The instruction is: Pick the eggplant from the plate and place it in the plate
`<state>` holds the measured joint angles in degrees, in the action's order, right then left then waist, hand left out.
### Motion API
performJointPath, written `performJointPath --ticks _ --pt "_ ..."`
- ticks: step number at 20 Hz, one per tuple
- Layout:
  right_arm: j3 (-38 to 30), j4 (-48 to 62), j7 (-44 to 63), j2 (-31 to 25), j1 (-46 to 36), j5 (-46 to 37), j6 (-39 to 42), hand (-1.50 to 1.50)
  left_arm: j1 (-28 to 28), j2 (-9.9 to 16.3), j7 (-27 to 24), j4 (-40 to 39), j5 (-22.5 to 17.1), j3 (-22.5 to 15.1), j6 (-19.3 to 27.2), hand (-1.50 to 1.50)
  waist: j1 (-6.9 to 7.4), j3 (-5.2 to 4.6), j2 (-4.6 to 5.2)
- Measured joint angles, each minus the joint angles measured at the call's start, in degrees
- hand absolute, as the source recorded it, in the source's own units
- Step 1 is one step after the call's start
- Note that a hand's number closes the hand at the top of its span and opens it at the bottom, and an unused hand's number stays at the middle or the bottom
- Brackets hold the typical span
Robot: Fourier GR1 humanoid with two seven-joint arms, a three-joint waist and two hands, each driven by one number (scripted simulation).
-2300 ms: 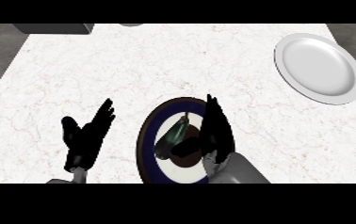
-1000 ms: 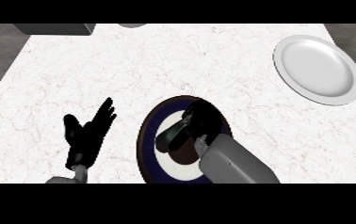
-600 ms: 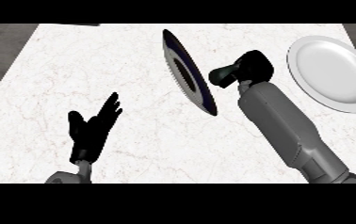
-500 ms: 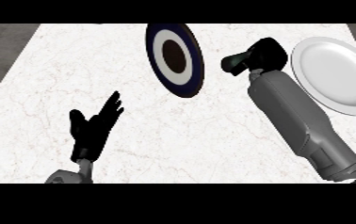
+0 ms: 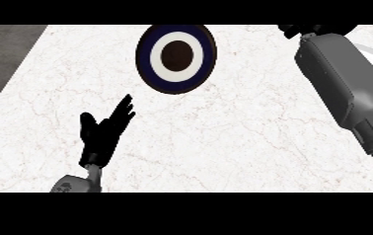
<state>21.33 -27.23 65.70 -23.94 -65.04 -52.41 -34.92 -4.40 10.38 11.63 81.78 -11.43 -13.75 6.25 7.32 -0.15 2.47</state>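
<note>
The navy plate (image 5: 176,58), with a white ring and a dark centre, shows as a tall oval at the far middle of the counter, and nothing lies on it. No eggplant shows anywhere. My left hand (image 5: 105,133) rests open at the lower left, fingers up, well short of the plate. My right forearm (image 5: 339,81) runs up the right side. Only a dark bit of my right hand (image 5: 313,29) shows, at the picture's top edge to the right of the navy plate; what it holds is hidden.
A sliver of the white plate (image 5: 363,48) peeks out behind my right forearm at the far right. The white marble counter (image 5: 218,140) ends at a dark strip (image 5: 18,46) on the far left.
The navy plate left its spot under my right hand, tipped on edge, and now sits far middle, face showing. My right arm swung up and right toward the white plate. The left hand barely moved.
</note>
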Motion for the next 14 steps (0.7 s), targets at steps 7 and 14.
performJointPath --ticks 7,14 --pt "-4.24 6.02 0.54 -2.48 -2.53 -5.92 -9.17 1.50 0.22 0.14 -0.03 -0.29 0.01 0.58 0.35 0.00 -1.02 0.19 -0.22" --pt "-6.95 12.89 2.07 -4.81 -0.56 -11.90 -18.37 1.50 0.89 0.47 0.41 -0.08 -0.41 1.53 0.68 0.00 -2.55 0.22 -0.61"
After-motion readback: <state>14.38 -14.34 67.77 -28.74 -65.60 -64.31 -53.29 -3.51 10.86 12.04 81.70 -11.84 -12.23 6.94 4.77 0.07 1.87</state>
